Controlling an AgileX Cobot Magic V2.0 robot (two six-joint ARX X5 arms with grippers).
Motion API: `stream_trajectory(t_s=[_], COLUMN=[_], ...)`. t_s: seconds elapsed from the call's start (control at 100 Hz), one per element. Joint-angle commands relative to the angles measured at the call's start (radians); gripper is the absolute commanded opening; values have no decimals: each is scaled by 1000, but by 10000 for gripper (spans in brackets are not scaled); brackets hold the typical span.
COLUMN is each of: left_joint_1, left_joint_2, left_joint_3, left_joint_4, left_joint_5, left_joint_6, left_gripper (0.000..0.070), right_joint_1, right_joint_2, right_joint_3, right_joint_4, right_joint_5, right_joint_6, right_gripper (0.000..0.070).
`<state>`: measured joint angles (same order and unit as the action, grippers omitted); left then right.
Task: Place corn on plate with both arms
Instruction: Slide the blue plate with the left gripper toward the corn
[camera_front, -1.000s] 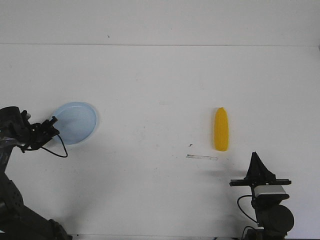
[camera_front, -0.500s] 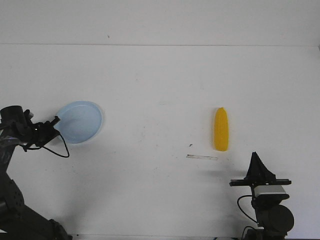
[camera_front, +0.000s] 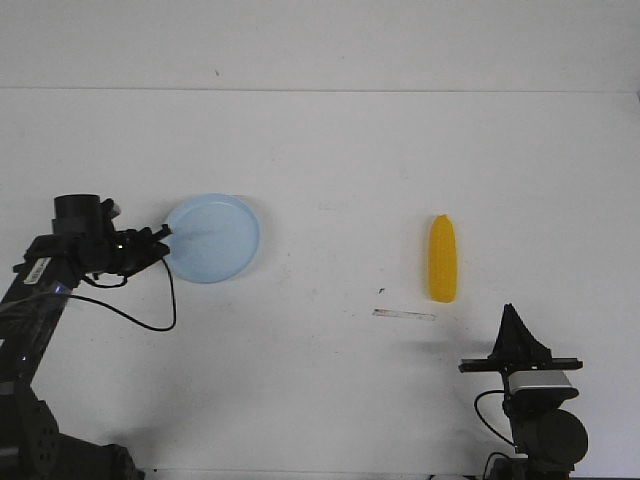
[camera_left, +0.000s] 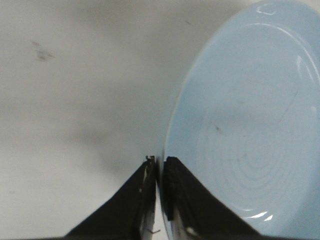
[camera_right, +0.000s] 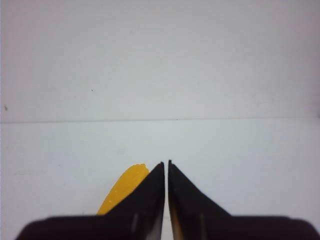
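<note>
The pale blue plate (camera_front: 212, 238) lies left of the table's middle, and my left gripper (camera_front: 163, 238) is shut on its left rim. In the left wrist view the plate (camera_left: 245, 125) fills one side and the rim runs between the two black fingers of that gripper (camera_left: 160, 161). The yellow corn (camera_front: 443, 258) lies on the table at the right, tapered end pointing away from me. My right gripper (camera_front: 512, 312) stands shut near the front edge, below and right of the corn, holding nothing. Part of the corn (camera_right: 125, 190) shows behind the shut right gripper (camera_right: 166, 163).
A thin grey strip (camera_front: 404, 315) and a small dark speck (camera_front: 381, 291) lie on the white table between the plate and the corn, just below the corn's near end. The table's far edge meets a white wall.
My left arm has carried the plate to the right, from the far left toward the table's middle, still gripping its rim. The corn and the right arm have not moved.
</note>
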<state>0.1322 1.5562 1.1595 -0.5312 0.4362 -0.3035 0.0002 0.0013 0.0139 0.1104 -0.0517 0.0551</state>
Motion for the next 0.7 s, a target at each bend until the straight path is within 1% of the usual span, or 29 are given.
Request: stream_trajectory(t_s=[0.0, 0.15, 0.28, 0.4, 0.52, 0.59, 0.69], left_joint_1=[-76, -245, -370, -441, -475, -485, -494], left_joint_2=[15, 36, 73, 117, 159, 180, 193], left_joint_3=[12, 11, 11, 11, 11, 11, 11], left_joint_4=[6, 35, 101, 170, 210, 216, 216], left_joint_5=[10, 5, 1, 0, 0, -10, -39], left_joint_6=[-5, -5, -13, -35, -76, -89, -103], left_gripper=[1, 1, 1, 1, 5, 33, 155], right_joint_1=[0, 0, 0, 0, 0, 0, 0], right_joint_2=[0, 0, 0, 0, 0, 0, 0], right_joint_3=[-1, -1, -1, -1, -1, -1, -1], right_joint_4=[12, 12, 12, 12, 12, 12, 12], right_joint_5=[0, 0, 0, 0, 0, 0, 0], right_joint_6=[-5, -5, -5, -5, -5, -5, -5], right_gripper=[12, 12, 11, 11, 11, 11, 12])
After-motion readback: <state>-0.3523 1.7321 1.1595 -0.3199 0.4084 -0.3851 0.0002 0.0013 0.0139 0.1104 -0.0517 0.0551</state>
